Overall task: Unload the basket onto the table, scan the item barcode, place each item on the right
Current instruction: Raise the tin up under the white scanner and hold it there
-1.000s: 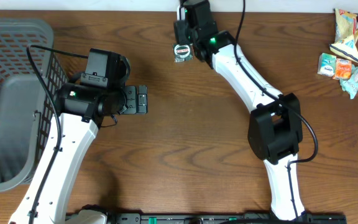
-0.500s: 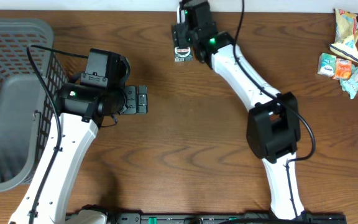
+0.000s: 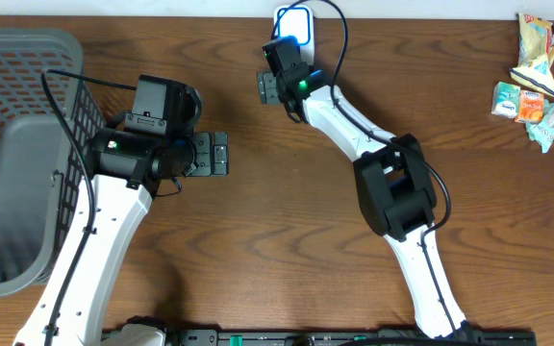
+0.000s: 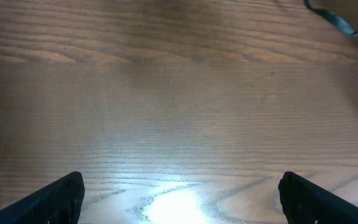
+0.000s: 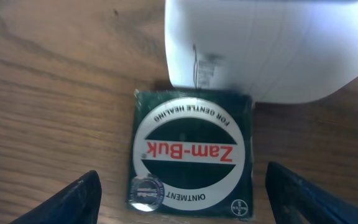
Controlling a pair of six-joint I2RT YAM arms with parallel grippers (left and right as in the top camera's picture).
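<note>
In the right wrist view the item, a dark green square Zam-Buk ointment tin (image 5: 191, 163), lies flat on the wood, label up. It touches the front of the white barcode scanner (image 5: 266, 43). My right gripper (image 5: 191, 205) stands open, one finger on each side of the tin and neither touching it. Overhead, the right gripper (image 3: 279, 67) covers the tin, and the scanner (image 3: 294, 21) shows at the table's far edge. My left gripper (image 3: 217, 154) is wide open over bare wood (image 4: 180, 199), holding nothing.
A grey mesh basket (image 3: 17, 58) fills the left side of the table beside the left arm. Several snack packets (image 3: 532, 82) lie at the far right. A thin cable (image 4: 340, 18) crosses the top right corner of the left wrist view.
The right gripper opened wider and let go of the tin, and its arm came down, uncovering the scanner overhead. The left arm has not moved.
</note>
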